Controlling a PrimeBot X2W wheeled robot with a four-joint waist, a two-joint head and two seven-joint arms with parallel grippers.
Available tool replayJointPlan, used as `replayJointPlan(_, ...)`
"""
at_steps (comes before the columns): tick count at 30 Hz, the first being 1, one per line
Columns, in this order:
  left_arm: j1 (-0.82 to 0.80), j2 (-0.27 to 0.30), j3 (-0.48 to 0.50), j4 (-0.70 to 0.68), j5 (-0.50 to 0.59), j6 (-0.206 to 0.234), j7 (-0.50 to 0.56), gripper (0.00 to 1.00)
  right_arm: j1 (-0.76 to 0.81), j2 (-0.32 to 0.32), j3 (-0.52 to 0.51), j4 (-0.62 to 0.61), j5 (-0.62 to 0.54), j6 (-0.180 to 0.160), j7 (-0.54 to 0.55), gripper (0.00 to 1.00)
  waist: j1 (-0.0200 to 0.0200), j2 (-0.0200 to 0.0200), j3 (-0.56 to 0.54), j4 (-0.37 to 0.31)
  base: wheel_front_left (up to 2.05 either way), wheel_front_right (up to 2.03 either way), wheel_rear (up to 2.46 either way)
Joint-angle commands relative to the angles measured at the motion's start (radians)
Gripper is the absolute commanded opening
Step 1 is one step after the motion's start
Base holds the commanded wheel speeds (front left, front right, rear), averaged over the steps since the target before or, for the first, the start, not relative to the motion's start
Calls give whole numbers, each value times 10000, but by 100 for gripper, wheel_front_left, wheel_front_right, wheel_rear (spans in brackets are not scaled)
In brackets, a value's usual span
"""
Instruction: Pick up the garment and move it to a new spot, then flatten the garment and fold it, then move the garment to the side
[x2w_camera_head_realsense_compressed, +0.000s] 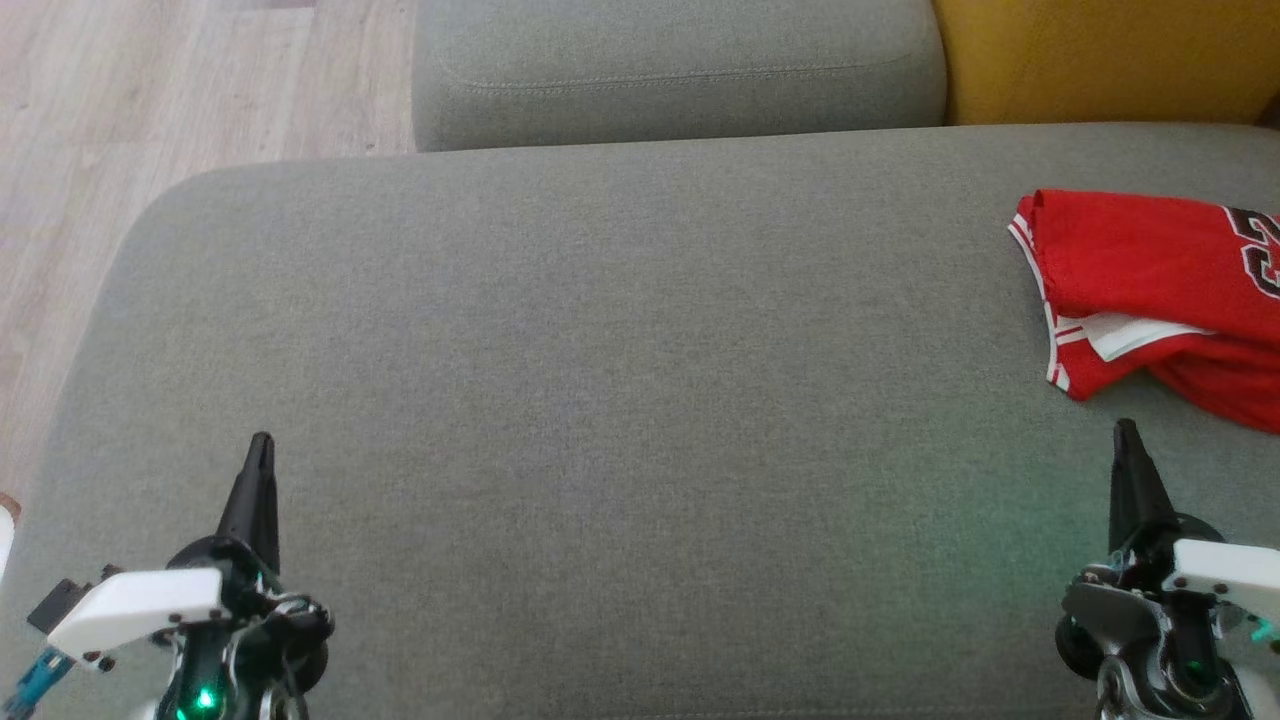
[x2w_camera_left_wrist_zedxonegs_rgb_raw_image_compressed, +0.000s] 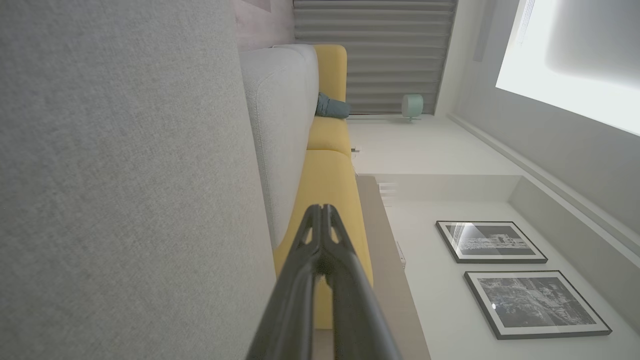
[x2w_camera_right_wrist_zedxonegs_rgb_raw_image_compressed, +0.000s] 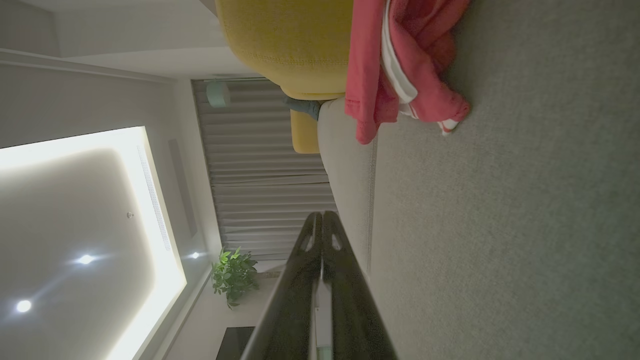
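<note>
**Mild and flat from the head, harsh contrast at the wrists**

Lit softly and evenly in the head view, with barely a shadow on the grey cushion; slightly grainy. Tinged green on the fabric beside the right gripper. Bright and washed out in the left wrist view, blown white at the ceiling panel, with glare across the upper framed print. Far darker in the right wrist view, flaring around the ceiling spots. Bowed at the edges in both wrist views, soft near the lens.
</note>
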Motion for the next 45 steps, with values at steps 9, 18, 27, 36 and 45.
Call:
replayJointPlan(9, -514, 59, 339, -340, 0, -71, 58, 0, -525, -93, 134, -310, -46, -7, 101, 0, 0, 0, 0, 0, 0, 0, 0)
replayJointPlan(18, -515, 54, 346, -340, 7, -71, 64, 0, -526, -79, 115, -309, -63, -7, 117, 0, 0, 0, 0, 0, 0, 0, 0)
replayJointPlan(27, -515, 49, 352, -340, 12, -71, 69, 0, -528, -66, 97, -308, -77, -7, 131, 0, 0, 0, 0, 0, 0, 0, 0)
replayJointPlan(36, -516, 45, 358, -340, 17, -71, 73, 0, -529, -55, 80, -307, -91, -7, 144, 0, 0, 0, 0, 0, 0, 0, 0)
replayJointPlan(45, -516, 42, 362, -340, 20, -71, 77, 0, -531, -46, 68, -306, -102, -7, 155, 0, 0, 0, 0, 0, 0, 0, 0)
